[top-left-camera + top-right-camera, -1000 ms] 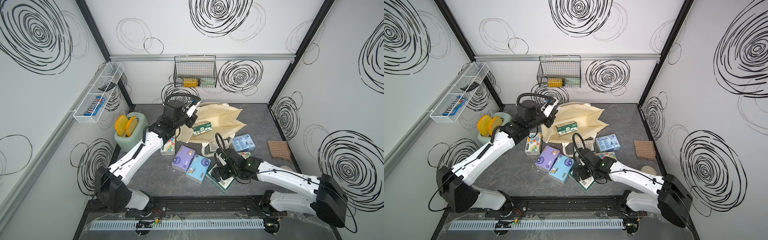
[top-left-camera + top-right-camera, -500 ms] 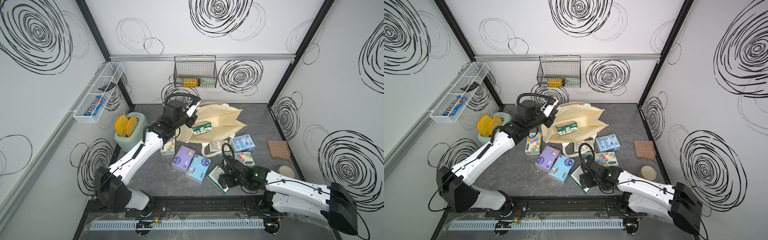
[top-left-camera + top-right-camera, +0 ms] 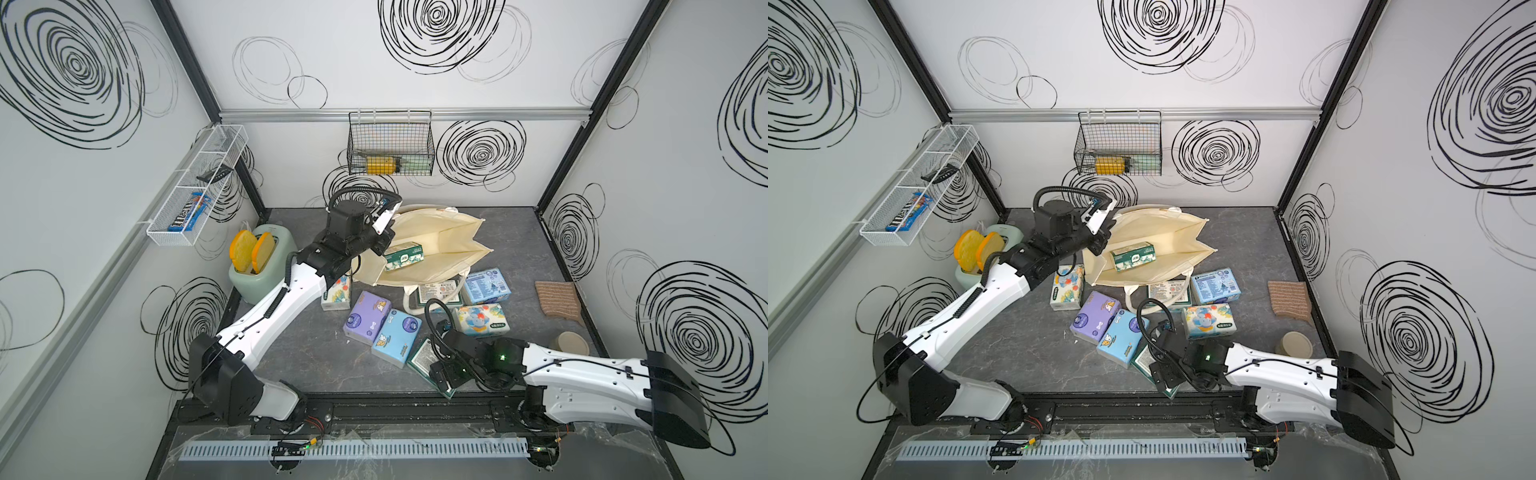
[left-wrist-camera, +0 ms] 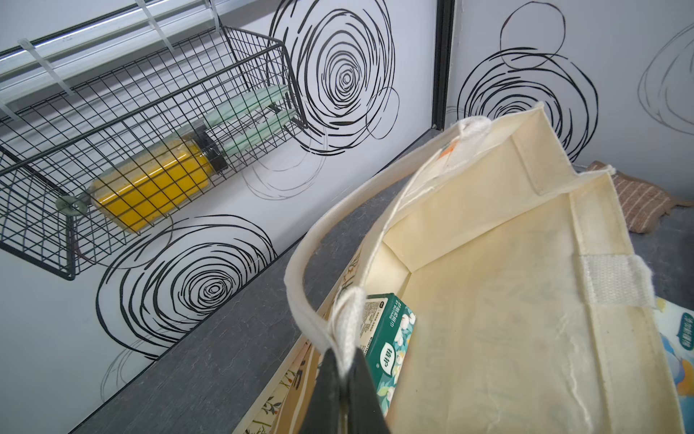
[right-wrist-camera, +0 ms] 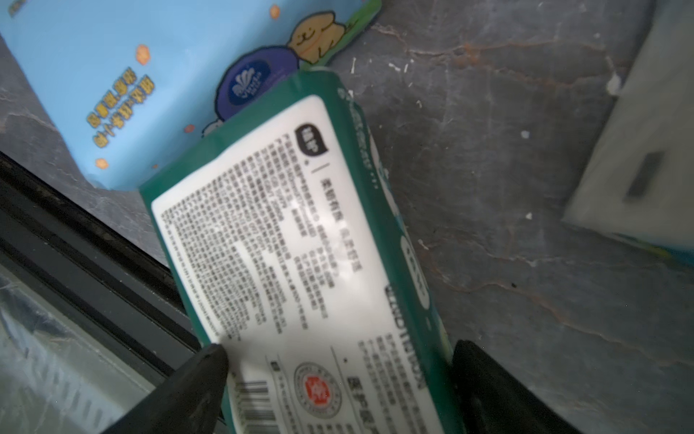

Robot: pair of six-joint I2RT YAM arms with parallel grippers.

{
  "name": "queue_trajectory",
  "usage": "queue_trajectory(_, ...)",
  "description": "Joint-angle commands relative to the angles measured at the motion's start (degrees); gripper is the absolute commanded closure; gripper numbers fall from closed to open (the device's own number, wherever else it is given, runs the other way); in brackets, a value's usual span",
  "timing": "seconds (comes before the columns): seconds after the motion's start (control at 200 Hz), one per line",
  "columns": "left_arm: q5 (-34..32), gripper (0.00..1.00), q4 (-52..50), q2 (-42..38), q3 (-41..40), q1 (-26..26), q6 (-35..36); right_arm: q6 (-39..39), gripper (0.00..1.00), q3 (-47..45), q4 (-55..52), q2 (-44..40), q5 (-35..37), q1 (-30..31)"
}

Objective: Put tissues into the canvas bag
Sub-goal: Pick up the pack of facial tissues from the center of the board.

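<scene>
My left fingers (image 4: 340, 379) are clamped shut on the bag (image 3: 440, 245) rim beside a handle (image 4: 296, 293). The bag sits at 12 o'clock on the surface (image 3: 291, 353), mouth open. 1 green pack (image 3: 404, 256) lies inside. My right fingers (image 3: 441, 374) are spread wide, 1 on each side of a 2nd green pack (image 5: 285, 233) at 6 o'clock; grip not confirmed. The blue pack (image 3: 395, 337) touches it at 10 o'clock.
</scene>
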Motion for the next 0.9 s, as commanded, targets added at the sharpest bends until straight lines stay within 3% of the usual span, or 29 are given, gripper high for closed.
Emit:
queue_trajectory(0.0, 0.93, 1.00, 5.52, -2.50, 1.28, -0.12, -0.46, -0.69, 0.02, 1.22, -1.16, 4.37, 1.07, 1.57)
queue_trajectory(0.29, 1.05, 1.00, 5.52, -2.45, 1.27, -0.03, -0.45, -0.52, 0.00, 0.63, 2.78, 10.08, -0.31, 2.94)
queue_trajectory(0.465, 1.08, 1.00, 5.54, -2.41, 1.28, -0.03, -0.42, -0.35, 0.16, 0.38, 2.46, 6.72, 0.21, 2.83)
queue_trajectory(0.791, 1.18, 1.00, 5.52, -2.23, 1.34, -0.03, -0.46, 2.45, 0.45, -0.99, -3.12, -7.21, 3.43, 0.39)
queue_trajectory(0.896, 1.10, 1.00, 5.45, -2.09, 1.36, -0.12, -0.46, 2.37, 0.69, -1.31, -3.18, -11.94, 5.33, 0.39)
